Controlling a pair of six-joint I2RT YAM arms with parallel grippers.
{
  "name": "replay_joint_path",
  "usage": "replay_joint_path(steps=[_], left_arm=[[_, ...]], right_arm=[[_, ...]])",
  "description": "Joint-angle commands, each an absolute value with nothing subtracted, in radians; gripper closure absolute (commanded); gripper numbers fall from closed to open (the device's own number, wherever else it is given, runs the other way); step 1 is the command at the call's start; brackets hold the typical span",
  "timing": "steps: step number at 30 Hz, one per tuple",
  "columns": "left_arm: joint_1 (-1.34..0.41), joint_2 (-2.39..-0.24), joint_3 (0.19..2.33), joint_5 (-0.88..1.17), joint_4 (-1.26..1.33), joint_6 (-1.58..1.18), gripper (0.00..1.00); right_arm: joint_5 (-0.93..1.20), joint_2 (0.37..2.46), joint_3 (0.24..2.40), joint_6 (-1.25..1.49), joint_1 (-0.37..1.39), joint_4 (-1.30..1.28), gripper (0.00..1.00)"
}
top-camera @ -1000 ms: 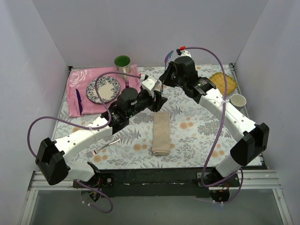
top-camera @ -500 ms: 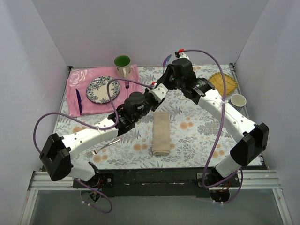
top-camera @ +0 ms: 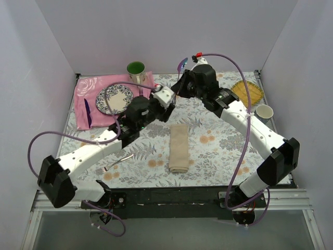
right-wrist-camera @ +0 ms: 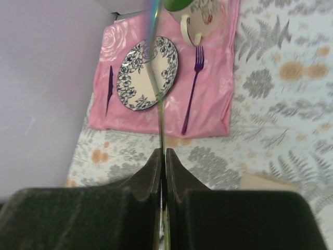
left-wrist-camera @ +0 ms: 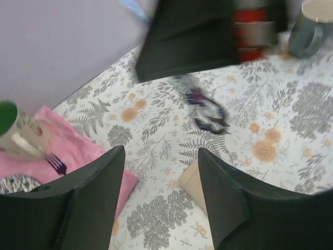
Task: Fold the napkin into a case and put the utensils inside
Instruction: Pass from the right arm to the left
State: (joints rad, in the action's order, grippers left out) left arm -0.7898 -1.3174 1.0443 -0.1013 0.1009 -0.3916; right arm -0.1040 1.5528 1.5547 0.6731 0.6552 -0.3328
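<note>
1 case (top-camera: 179, 148) — 1 spoon (top-camera: 181, 64), 1 fork (top-camera: 115, 163)

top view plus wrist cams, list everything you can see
napkin: 1, beige, folded oblong, table centre
spoon: 1, iridescent purple-gold, raised in right gripper
silver fork: 1, pale silver, tablecloth near left
pink mat: 1, pink, far left
plate: 1, white, dark floral, on mat
mug: 1, green inside, mat's far edge
purple fork: 1, purple, mat beside plate
dark utensil: 1, dark purple, mat's left side
coaster: 1, yellow, far right
cup: 1, pale, right edge
tablecloth: 1, white floral, covers table
left gripper: 1, black, open, empty
right gripper: 1, black, shut on spoon
</note>
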Motion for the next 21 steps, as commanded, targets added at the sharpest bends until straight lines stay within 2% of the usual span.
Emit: replay_joint_path(steps=[1, 3, 5, 9, 11, 14, 17, 18, 21], left_arm=[[-0.574, -1.129, 1.141, 0.287, -0.127, -0.799, 0.38], [-0.468, -1.161, 1.204, 0.427, -0.163, -0.959, 0.37], [-0.408, -1.183, 1.218, 0.555, -0.097, -1.061, 0.42], [-0.383, -1.227, 1.198, 0.715, -0.002, -1.193, 0.45], [-0.385, -1.224, 1.140, 0.727, 0.128, -1.267, 0.39], [-0.385, -1.247, 1.150, 0.712, 0.193, -1.318, 0.39], [-0.387, -1.281, 1.166, 0.712, 0.288, -1.397, 0.44], [-0.387, -1.292, 1.173, 0.700, 0.293, -1.410, 0.49], [-0.387, -1.336, 1.195, 0.689, 0.339, -1.465, 0.50]], right_arm=[[0.026, 1.399, 1.392, 0.440, 0.611, -0.085, 0.99], [0.116, 1.323, 1.309, 0.396, 0.609, 0.047, 0.99], [0.194, 1.302, 1.269, 0.368, 0.609, 0.061, 0.99], [0.126, 1.331, 1.344, 0.414, 0.611, -0.030, 0.99], [0.080, 1.347, 1.393, 0.420, 0.609, -0.060, 0.99], [0.115, 1.355, 1.393, 0.391, 0.611, -0.051, 0.99], [0.144, 1.330, 1.362, 0.382, 0.614, -0.029, 0.99], [0.158, 1.330, 1.355, 0.374, 0.617, -0.026, 0.99], [0.158, 1.318, 1.347, 0.341, 0.638, -0.012, 0.99]])
